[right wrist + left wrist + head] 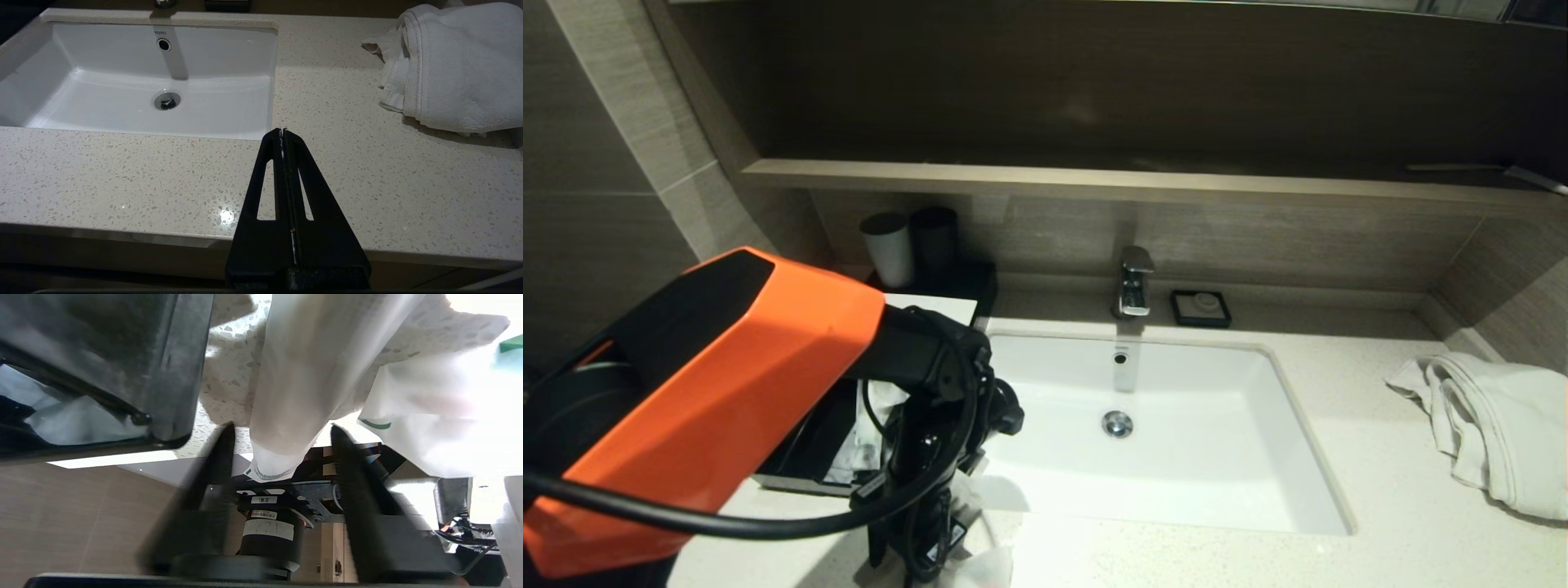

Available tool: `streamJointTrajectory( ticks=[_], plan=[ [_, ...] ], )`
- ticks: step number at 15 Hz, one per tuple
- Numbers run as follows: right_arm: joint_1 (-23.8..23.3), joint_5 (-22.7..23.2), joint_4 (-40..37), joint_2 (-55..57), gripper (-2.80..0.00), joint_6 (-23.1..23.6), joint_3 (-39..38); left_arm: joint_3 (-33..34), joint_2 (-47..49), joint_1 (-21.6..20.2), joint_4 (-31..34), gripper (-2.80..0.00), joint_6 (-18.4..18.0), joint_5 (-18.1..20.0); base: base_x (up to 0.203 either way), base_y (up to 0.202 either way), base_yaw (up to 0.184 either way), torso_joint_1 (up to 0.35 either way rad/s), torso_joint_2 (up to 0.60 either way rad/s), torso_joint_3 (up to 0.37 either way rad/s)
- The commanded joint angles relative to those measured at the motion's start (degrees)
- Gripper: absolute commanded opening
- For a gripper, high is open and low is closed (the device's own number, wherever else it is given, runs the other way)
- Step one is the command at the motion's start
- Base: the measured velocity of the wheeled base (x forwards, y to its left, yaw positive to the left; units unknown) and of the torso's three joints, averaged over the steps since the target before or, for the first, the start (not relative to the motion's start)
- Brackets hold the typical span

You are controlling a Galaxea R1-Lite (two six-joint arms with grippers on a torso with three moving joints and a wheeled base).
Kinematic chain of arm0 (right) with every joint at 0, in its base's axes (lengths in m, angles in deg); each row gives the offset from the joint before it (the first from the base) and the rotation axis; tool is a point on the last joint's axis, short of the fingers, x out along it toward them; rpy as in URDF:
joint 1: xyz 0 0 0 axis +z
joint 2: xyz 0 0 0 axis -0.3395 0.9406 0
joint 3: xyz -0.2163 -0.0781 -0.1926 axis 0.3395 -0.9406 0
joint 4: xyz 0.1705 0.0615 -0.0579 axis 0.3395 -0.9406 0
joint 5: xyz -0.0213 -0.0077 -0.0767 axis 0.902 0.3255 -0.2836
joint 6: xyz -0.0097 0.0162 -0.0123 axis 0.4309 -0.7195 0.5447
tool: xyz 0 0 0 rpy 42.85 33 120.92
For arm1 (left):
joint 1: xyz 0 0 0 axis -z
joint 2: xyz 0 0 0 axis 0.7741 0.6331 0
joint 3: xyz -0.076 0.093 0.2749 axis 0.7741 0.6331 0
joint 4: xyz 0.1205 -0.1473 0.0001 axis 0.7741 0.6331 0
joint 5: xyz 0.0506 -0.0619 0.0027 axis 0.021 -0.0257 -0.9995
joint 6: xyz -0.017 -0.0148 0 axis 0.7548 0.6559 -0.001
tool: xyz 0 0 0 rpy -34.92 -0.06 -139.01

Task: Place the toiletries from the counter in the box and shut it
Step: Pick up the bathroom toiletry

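My left arm (pixel 711 392) reaches down at the counter's front left corner, beside the black box (pixel 792 482). The box is open with white packets (pixel 858 449) inside. In the left wrist view my left gripper (pixel 280 430) is open, with its fingers (pixel 224 449) on either side of a white toiletry packet (pixel 286 375) lying on the speckled counter, not pressing it. A second white packet with a green mark (pixel 425 416) lies beside it. The box's corner (pixel 171 375) is close by. My right gripper (pixel 282 131) is shut and empty above the counter's front edge, right of the sink.
A white sink (pixel 1160 433) with a faucet (pixel 1134 282) fills the middle. A folded white towel (pixel 1494 425) lies at the right. Two cups (pixel 890 245) stand behind the box, and a black soap dish (pixel 1201 308) is by the faucet.
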State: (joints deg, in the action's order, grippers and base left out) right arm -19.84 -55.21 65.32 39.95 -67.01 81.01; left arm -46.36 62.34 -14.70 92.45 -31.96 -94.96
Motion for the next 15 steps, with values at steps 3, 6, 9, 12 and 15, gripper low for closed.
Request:
streamJointTrajectory(
  ticks=[3,6,9,12,15],
  plan=[
    [0.00,-0.01,0.01,0.00,-2.80,0.01,0.00,-0.05,0.10,0.01,0.43,-2.80,-0.02,-0.10,0.000,0.000,0.000,0.000,0.00,0.000],
    [0.00,-0.01,0.01,0.00,-2.80,0.01,0.00,-0.20,-0.22,0.10,0.47,-2.80,-0.11,-0.13,0.000,0.000,0.000,0.000,0.00,0.000],
    [0.00,-0.01,0.01,0.00,-2.80,0.01,0.00,-0.42,-0.62,0.39,0.35,-2.80,-0.11,-0.10,0.000,0.000,0.000,0.000,0.00,0.000],
    [0.00,-0.01,0.01,0.00,-2.80,0.01,0.00,-0.59,-1.44,1.58,-0.14,-2.80,-0.11,0.14,0.000,0.000,0.000,0.000,0.00,0.000],
    [0.00,-0.01,0.01,0.00,-2.80,0.01,0.00,-1.94,-2.09,2.28,-0.07,-2.80,-0.02,0.16,0.000,0.000,0.000,0.000,0.00,0.000]
  ],
)
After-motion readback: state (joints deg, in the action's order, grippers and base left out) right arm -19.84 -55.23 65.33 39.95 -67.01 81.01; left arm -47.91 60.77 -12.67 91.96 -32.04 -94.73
